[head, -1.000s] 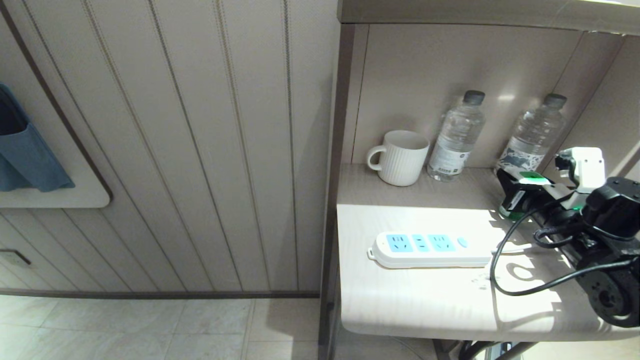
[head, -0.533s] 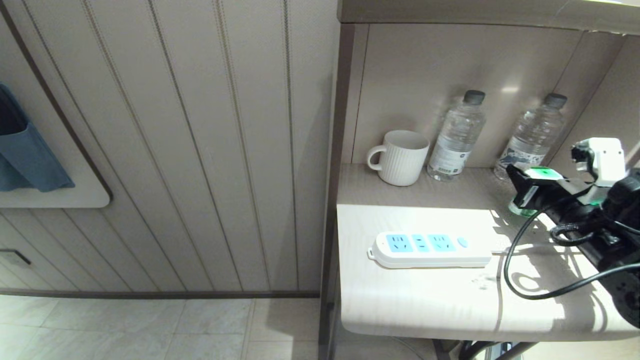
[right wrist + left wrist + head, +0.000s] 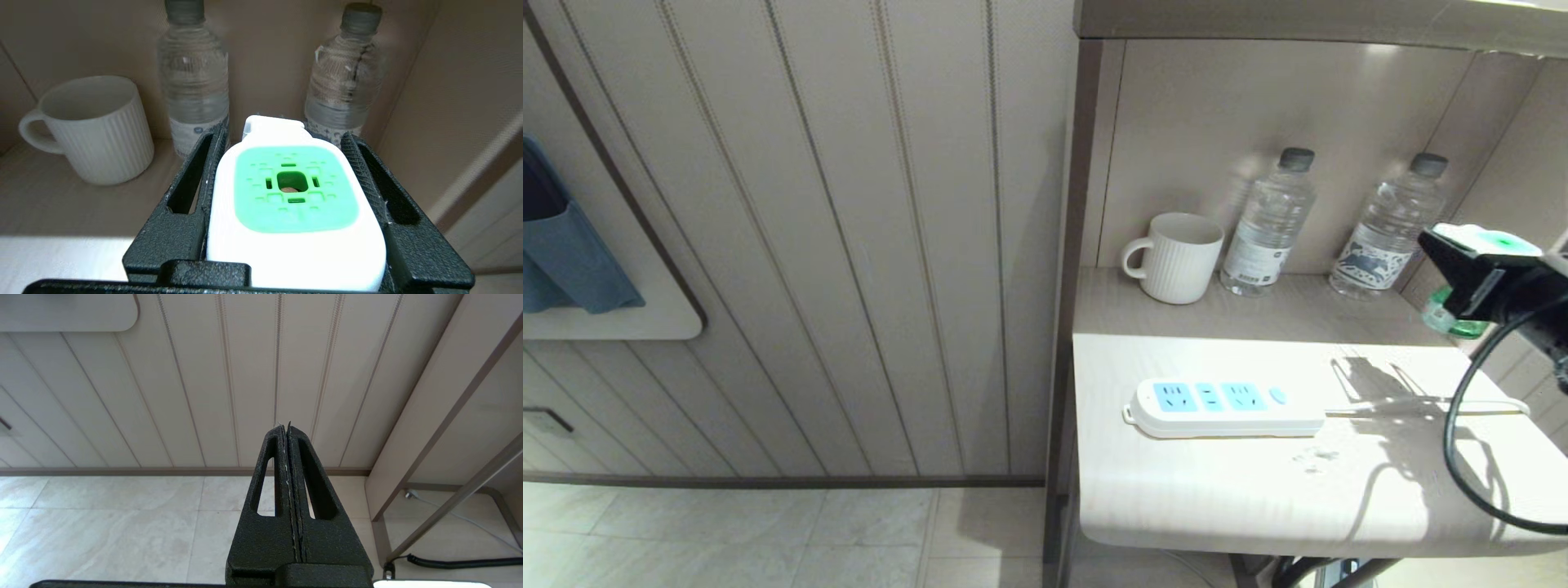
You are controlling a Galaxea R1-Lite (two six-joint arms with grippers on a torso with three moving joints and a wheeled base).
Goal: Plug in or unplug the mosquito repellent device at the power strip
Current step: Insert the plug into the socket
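Jaws of the right gripper clamped on the mosquito repellent device, held in the air at the right edge, well apart from the power strip.
Next: carry it further right, away from the power strip, keep it upright. Pins not visible; bottle mostly hidden behind the jaw; arm cut off by the frame. Left gripper parked well above the floor, fingers pressed together, empty.
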